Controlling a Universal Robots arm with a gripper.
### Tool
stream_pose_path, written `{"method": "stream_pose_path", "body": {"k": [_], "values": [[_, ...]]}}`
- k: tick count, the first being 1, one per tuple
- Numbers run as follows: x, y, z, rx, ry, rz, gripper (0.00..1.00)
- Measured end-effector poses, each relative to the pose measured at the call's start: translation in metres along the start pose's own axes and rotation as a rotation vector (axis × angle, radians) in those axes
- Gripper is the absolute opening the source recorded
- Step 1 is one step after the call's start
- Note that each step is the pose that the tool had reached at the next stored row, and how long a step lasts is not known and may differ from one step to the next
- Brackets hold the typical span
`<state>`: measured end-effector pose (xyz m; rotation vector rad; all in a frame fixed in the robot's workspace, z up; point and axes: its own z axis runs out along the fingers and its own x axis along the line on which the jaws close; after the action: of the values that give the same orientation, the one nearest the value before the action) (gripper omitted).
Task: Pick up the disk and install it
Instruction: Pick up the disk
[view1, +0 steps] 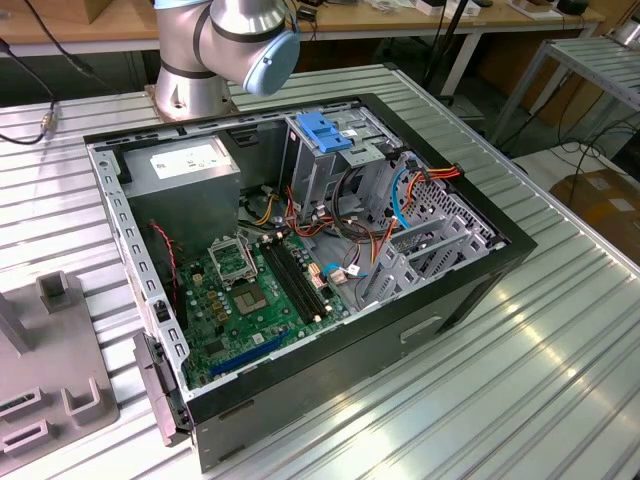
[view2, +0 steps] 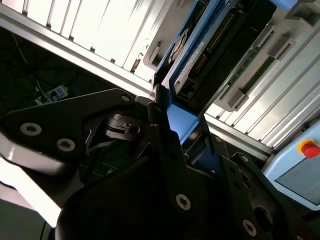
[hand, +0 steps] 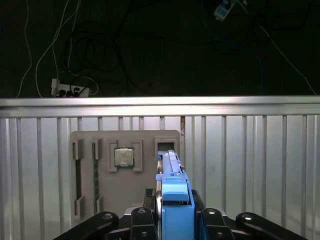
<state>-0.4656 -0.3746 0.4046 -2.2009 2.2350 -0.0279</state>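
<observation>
Both fingers (hand: 142, 220) of my gripper (hand: 174, 222) pinch the disk (hand: 174, 200) edge-on over the grey tray (hand: 100, 145), I reckon to suit the drive cage (view1: 312, 175) at one o'clock from the motherboard (view1: 250, 290) in the exterior view.

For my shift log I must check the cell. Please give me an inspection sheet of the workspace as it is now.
Surface: ribbed metal table, carrying an open computer case.
Job's things: the disk, blue-framed, clamped edge-on.
Clutter: grey fixture tray with a processor chip.
Grippers: gripper shut on the disk.
Cables: red, orange and blue wires inside the case; a power strip with leads beyond the table.
Surroundings: wooden workbench; red stop button.
</observation>
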Motion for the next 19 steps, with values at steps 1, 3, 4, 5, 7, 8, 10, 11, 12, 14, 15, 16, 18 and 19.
{"method": "stream_pose_path", "body": {"k": [1, 3, 4, 5, 7, 8, 10, 11, 12, 14, 15, 16, 18, 19], "values": [[0.0000, 0.0000, -0.0008, 0.0000, 0.0000, 0.000, 0.37], [0.0000, -0.0001, -0.0027, 0.0000, 0.0000, 0.000, 0.37], [0.0000, -0.0001, -0.0038, -0.0001, 0.0000, 0.000, 0.37], [0.0000, -0.0001, -0.0048, -0.0001, 0.0001, 0.000, 0.37], [0.0000, -0.0001, -0.0066, 0.0000, 0.0000, 0.000, 0.37], [0.0000, -0.0001, -0.0076, 0.0000, 0.0000, 0.000, 0.37], [0.0001, -0.0002, -0.0099, -0.0001, 0.0000, 0.000, 0.37], [0.0001, -0.0002, -0.0111, 0.0000, 0.0000, 0.000, 0.37], [0.0001, -0.0002, -0.0132, 0.0000, -0.0001, 0.000, 0.37], [0.0002, -0.0003, -0.0175, 0.0000, -0.0002, 0.000, 0.37], [0.0002, -0.0003, -0.0187, 0.0000, -0.0003, 0.000, 0.37], [0.0002, -0.0003, -0.0198, -0.0001, -0.0001, 0.000, 0.37], [0.0002, -0.0004, -0.0224, -0.0001, -0.0002, 0.000, 0.37], [0.0002, -0.0004, -0.0236, 0.0000, -0.0002, 0.000, 0.37]]}}
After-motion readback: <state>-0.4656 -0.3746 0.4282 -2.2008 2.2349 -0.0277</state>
